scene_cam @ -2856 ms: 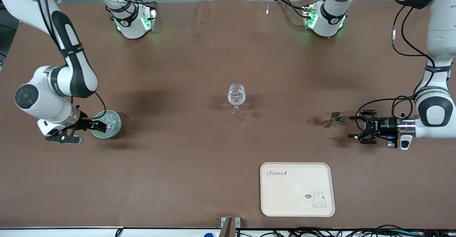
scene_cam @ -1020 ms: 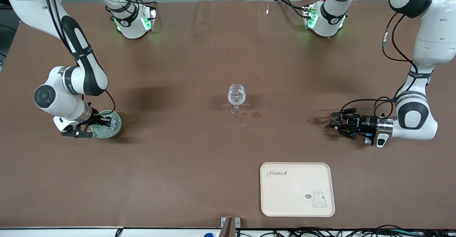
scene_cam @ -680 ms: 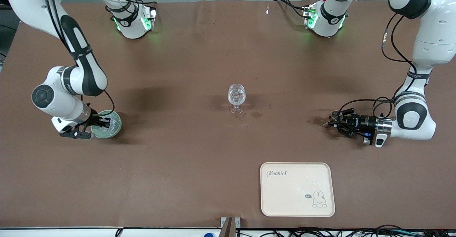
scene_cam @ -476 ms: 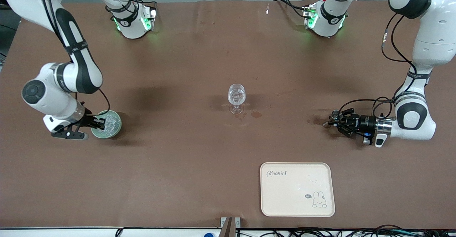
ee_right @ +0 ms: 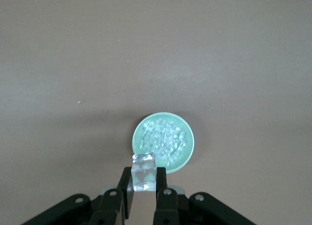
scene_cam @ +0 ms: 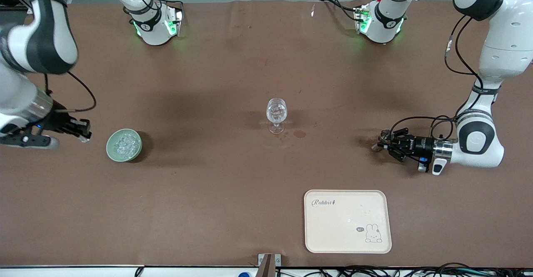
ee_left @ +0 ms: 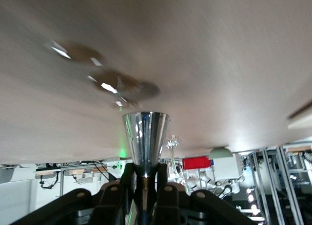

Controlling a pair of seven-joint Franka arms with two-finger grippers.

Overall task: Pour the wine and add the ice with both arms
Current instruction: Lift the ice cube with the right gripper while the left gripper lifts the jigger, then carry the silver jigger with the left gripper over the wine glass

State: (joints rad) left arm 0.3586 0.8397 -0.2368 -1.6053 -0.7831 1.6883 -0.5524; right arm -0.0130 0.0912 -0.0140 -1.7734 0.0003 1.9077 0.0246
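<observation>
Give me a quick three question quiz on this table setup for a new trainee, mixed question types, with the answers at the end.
1. True or false: the right gripper holds an ice cube.
2. What does the left gripper grip? A) metal measuring cup B) tray C) spoon
3. Fill in: the stemmed glass stands between the green bowl and the ____ gripper.

Key: 1 true; 2 A; 3 left.
</observation>
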